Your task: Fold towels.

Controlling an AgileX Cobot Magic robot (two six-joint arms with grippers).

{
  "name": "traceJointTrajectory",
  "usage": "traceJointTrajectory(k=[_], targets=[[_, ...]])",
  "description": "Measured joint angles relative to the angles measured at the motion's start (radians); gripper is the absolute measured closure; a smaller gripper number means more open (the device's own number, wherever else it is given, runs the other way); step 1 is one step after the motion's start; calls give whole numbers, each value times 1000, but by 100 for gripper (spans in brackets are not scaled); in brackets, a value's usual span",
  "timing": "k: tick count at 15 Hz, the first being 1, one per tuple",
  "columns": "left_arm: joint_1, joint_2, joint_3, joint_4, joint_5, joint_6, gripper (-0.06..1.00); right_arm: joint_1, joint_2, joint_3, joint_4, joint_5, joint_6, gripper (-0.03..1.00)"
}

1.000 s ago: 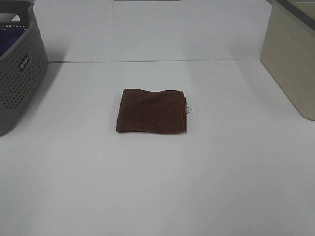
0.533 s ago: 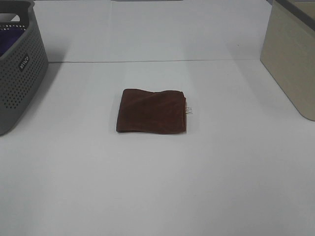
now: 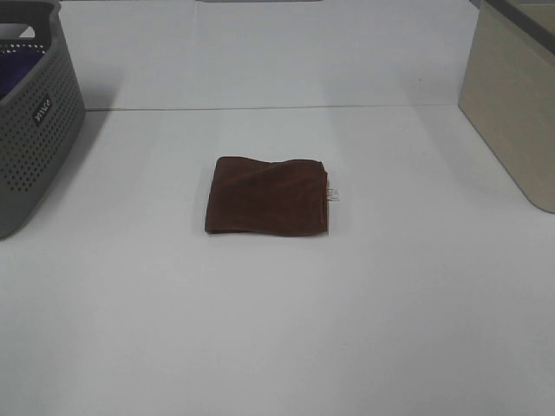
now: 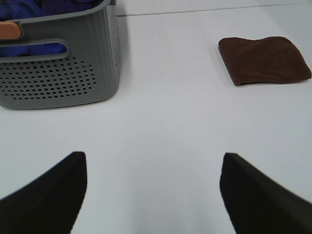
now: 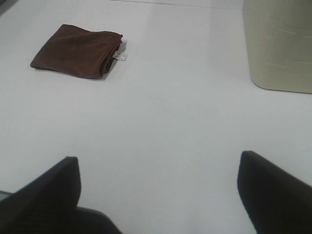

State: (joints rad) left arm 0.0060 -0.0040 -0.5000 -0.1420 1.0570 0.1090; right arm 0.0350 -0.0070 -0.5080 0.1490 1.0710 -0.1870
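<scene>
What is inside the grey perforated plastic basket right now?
Blue-purple cloth shows over the rim and through the handle slot of the grey perforated plastic basket. Anything beneath that cloth is hidden by the walls.

grey basket (image 3: 30,113) far left, beige bin (image 3: 516,104) far right

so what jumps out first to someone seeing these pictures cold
A dark reddish-brown towel lies folded and alone mid-table, a small white tag poking from its right edge. A grey perforated basket with purple cloth inside stands at far left, and a beige bin at far right. Both arms sit back from the towel with jaws wide apart.
</scene>
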Motion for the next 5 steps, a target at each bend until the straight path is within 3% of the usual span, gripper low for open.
traceJointTrajectory(k=[5], targets=[[0, 0, 0, 0, 0, 0, 22, 0, 0, 0, 0, 0, -4, 14]])
